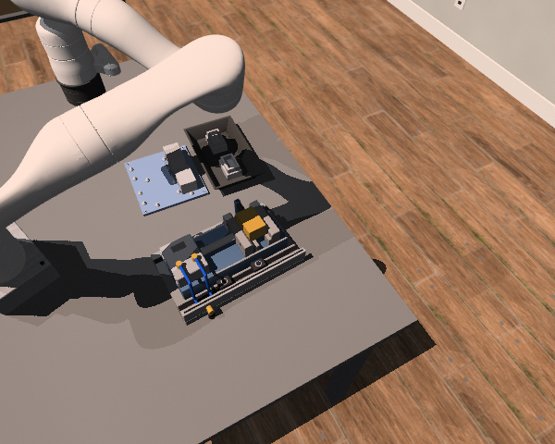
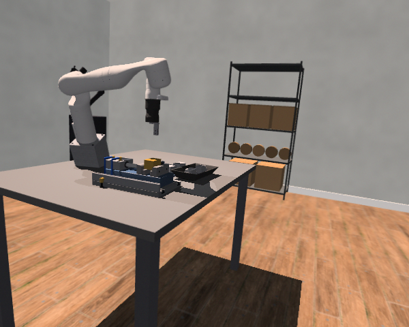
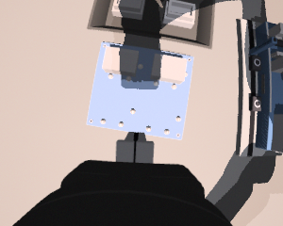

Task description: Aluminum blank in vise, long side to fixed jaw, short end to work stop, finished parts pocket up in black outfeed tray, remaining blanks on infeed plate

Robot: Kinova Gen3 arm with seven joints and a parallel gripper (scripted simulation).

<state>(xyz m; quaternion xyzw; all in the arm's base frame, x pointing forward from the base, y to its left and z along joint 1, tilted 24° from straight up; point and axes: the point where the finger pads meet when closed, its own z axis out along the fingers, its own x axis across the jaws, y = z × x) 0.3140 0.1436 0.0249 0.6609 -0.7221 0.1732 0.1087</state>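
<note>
My gripper (image 2: 155,132) (image 3: 136,142) is shut and empty. It hangs high above the infeed plate (image 1: 146,183) (image 3: 136,120). Two gray blanks (image 1: 187,178) (image 1: 171,149) (image 3: 174,70) (image 3: 113,59) lie on the plate's edge nearest the black outfeed tray (image 1: 191,131) (image 3: 98,7) (image 2: 194,173). Two finished parts (image 1: 229,165) (image 1: 215,141) (image 3: 179,13) (image 3: 119,3) lie in the tray. The vise (image 1: 234,260) (image 2: 134,179) (image 3: 268,88) stands beside them. A yellow brass blank (image 1: 253,227) (image 2: 151,163) sits at its end without hoses, and a gray block (image 1: 244,243) lies next to it.
The arm's white links (image 1: 125,109) pass over the back of the table (image 1: 268,363) and hide the gripper in the top view. The arm's base (image 2: 88,151) stands behind the vise. A black shelf rack (image 2: 264,127) with boxes stands beyond the table.
</note>
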